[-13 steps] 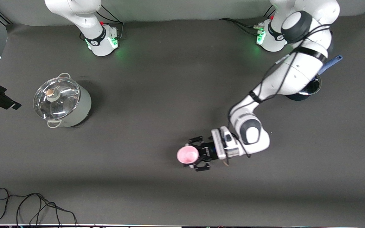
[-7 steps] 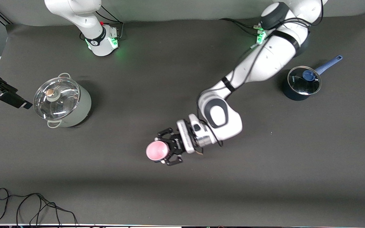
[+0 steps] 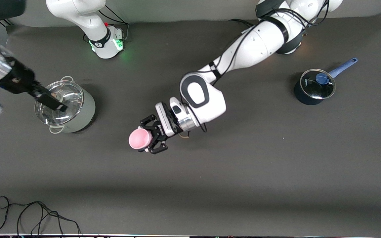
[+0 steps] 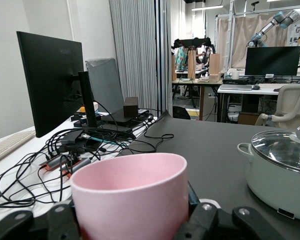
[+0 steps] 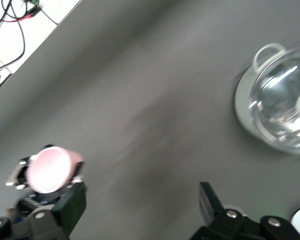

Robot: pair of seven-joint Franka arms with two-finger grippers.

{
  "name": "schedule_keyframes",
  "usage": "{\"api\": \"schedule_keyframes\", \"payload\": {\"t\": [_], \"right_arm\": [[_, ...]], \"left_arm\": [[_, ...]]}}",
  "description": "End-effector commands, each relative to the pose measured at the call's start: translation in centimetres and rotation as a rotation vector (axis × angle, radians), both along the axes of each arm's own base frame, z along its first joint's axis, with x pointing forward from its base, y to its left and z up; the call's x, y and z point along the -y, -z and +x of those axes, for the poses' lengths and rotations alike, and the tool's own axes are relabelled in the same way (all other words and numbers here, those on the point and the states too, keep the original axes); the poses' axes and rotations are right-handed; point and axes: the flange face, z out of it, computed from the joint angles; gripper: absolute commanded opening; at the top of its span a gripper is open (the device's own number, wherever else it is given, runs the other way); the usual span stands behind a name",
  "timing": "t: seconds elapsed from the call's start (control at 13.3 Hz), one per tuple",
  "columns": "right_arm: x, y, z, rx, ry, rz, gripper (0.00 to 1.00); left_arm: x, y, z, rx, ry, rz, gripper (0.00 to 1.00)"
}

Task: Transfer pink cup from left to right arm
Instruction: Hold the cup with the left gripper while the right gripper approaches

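Observation:
My left gripper is shut on the pink cup, holding it up over the middle of the table with its mouth turned up. In the left wrist view the cup fills the space between the black fingers. My right gripper stands open over the lidded grey pot, with nothing in it. The right wrist view shows its two fingers wide apart over bare table, with the cup farther off.
The big grey pot with a glass lid stands toward the right arm's end. A small dark saucepan with a blue handle sits toward the left arm's end. A black cable lies near the table's front edge.
The left arm has swung the cup across the table toward the right arm's end. The right arm has come in, and its open gripper now hangs over the grey pot.

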Motion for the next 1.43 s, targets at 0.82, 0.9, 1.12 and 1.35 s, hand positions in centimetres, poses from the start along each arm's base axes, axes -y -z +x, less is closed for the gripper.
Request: {"api": "schedule_keyframes", "payload": {"t": [0.82,0.9,1.12,1.35], "right_arm": [[-9.9,5.7,3.4,-0.238,0.014,-0.004,1.0],[-10.3,6.6,3.9,-0.251,0.014,0.032,1.0],[-10.9,7.7,5.3,-0.201,0.034,0.082,1.0],[-11.1,9.8,6.4,-0.174,0.061,0.108,1.0]], "left_arm": [[1.6,-3.5,-2.3,0.023,-0.037,0.014,0.0],[1.6,-3.5,-2.3,0.023,-0.037,0.014,0.0],[1.6,-3.5,-2.3,0.024,-0.036,0.015,0.0],[1.5,-3.5,-2.2,0.024,-0.037,0.015,0.0]]}}
